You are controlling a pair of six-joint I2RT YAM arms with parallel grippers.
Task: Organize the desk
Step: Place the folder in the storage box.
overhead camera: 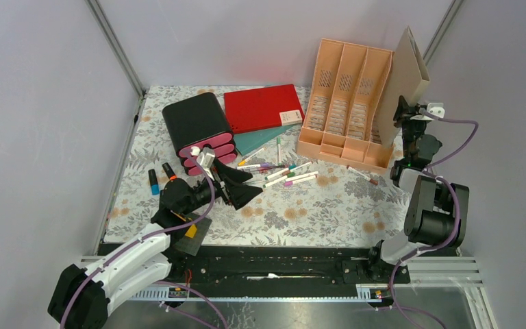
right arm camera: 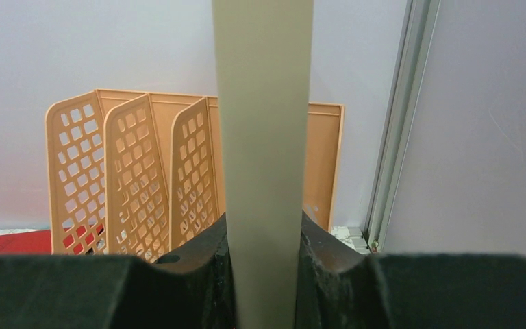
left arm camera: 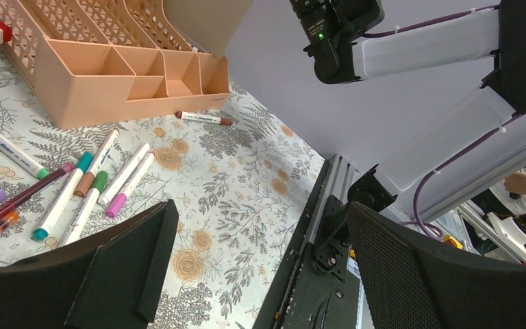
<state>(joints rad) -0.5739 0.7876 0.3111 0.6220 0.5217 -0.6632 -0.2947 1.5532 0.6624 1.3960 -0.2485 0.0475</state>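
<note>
The desk [overhead camera: 329,212] wears a pale cloth with grey ferns and orange flowers. My left gripper [overhead camera: 240,186] [left arm camera: 260,212] hangs open over it, nothing between its fingers, just left of a scatter of markers [overhead camera: 284,175] [left arm camera: 89,185]. My right gripper [overhead camera: 405,113] [right arm camera: 264,233] is shut on a beige folder [overhead camera: 404,75] [right arm camera: 264,123], which stands upright and slightly tilted above the right end of the peach file rack [overhead camera: 346,103] [right arm camera: 144,171]. Whether the folder's lower edge sits inside the rack is hidden.
A black drawer box with pink fronts [overhead camera: 198,127] stands at the back left. Beside it a red book [overhead camera: 264,106] lies on a teal one [overhead camera: 257,140]. Two short markers [overhead camera: 153,181] lie at the left. One marker [overhead camera: 363,176] [left arm camera: 204,118] lies in front of the rack.
</note>
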